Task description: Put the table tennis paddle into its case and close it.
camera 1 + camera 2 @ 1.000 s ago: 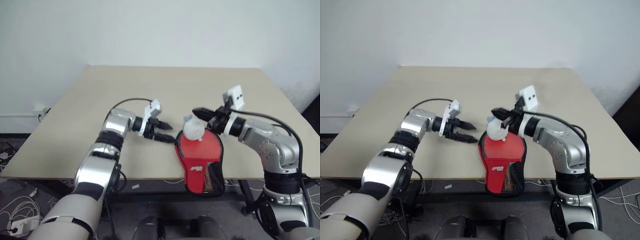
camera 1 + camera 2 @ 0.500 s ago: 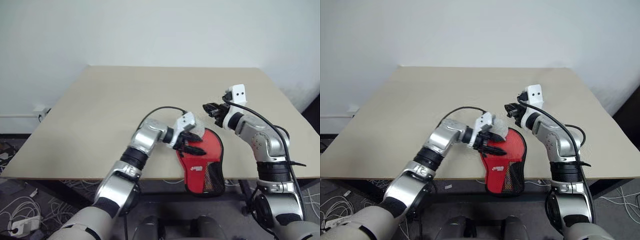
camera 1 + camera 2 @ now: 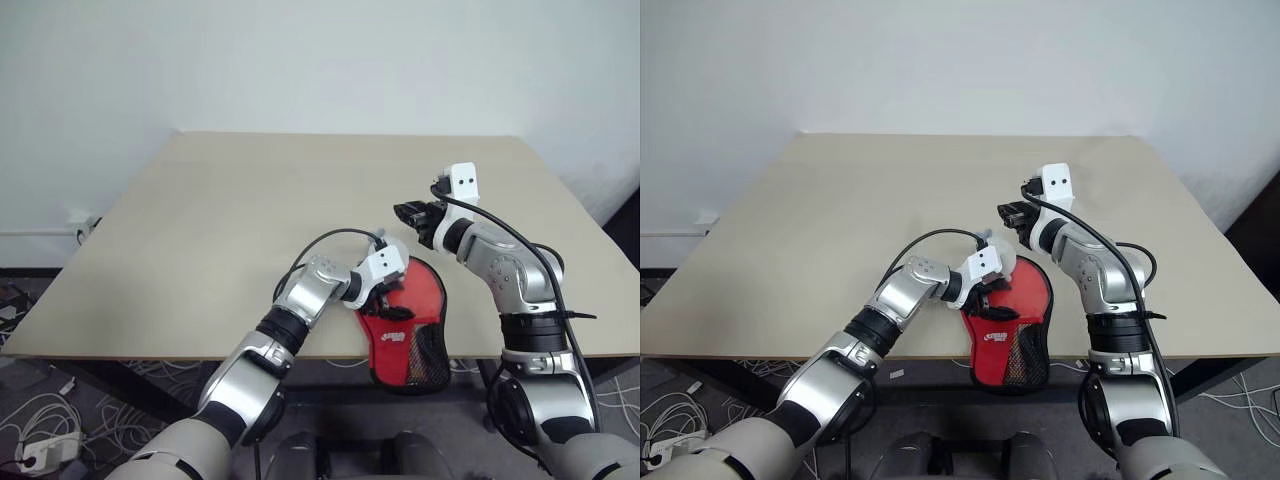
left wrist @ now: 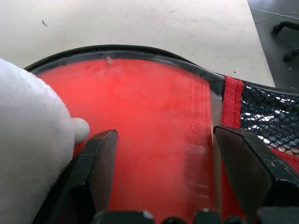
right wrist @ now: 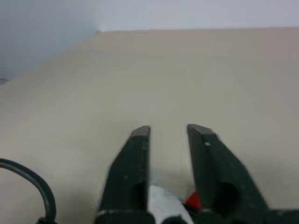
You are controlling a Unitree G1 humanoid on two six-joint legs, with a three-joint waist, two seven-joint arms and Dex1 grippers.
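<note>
Presently, status by item:
Left gripper (image 4: 161, 154): fingers spread wide, lowered over the case's round end, likely to steady it.
Right gripper (image 5: 168, 140): fingers parted, holding nothing, lifted above the table (image 3: 200, 220) just beyond the case.
Case (image 3: 405, 325): near table edge, mesh end overhanging.
Paddle: inside; red face visible through the case's clear window.

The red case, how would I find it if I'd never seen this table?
Look at the beige table, along its near edge. The case lies there, its black mesh end hanging over the edge. It is the one flat, red, paddle-shaped pouch, with a small white logo.
</note>
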